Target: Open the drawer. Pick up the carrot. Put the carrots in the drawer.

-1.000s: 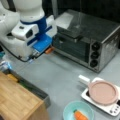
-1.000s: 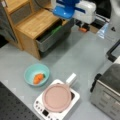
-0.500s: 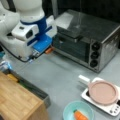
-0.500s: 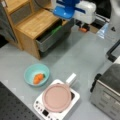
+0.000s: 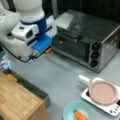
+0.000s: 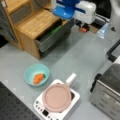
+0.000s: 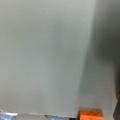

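Observation:
The carrot (image 5: 80,115) (image 6: 38,78), stubby and orange with a green tip, lies in a teal bowl (image 5: 68,110) (image 6: 29,72) in both front views. Under the wood-topped cabinet (image 6: 37,21), the grey drawer (image 5: 39,92) (image 6: 51,38) stands pulled open. A green vegetable (image 6: 56,29) and a yellow lump (image 5: 12,78) lie inside it. The gripper (image 5: 49,50) (image 6: 83,29) hangs above the grey table beyond the drawer, far from the bowl, and shows an orange fingertip. Mostly bare table and one orange pad (image 7: 91,115) appear in the wrist view.
A silver toaster oven (image 5: 87,42) (image 6: 107,92) stands by the table's edge. A white cooker with a pink pan (image 5: 103,93) (image 6: 57,98) sits next to the bowl. A clear plastic item (image 6: 103,31) lies near the gripper.

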You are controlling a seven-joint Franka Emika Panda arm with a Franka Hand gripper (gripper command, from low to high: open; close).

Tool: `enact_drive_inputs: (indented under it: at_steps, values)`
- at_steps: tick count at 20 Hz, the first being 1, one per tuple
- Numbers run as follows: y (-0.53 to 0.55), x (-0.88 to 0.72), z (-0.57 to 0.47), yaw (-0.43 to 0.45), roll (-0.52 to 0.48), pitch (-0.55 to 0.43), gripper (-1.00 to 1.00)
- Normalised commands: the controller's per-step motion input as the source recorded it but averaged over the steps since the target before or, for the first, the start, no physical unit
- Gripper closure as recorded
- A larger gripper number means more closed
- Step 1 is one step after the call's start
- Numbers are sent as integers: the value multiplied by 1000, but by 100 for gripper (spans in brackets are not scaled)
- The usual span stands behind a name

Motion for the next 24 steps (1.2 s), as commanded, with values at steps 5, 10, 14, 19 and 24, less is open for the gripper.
enact_drive_inputs:
  at_steps: [5, 10, 14, 19, 24]
  values:
    - [-45, -82, -118, -77, -21, -85, -100]
    - [-59, -52, -94, -78, -23, -102, -100]
    - [-130, -58, -151, -53, 2, -121, -100]
    - [-201, -62, -243, -27, 17, -126, -100]
    - [-160, -39, -251, 20, 0, -106, -100]
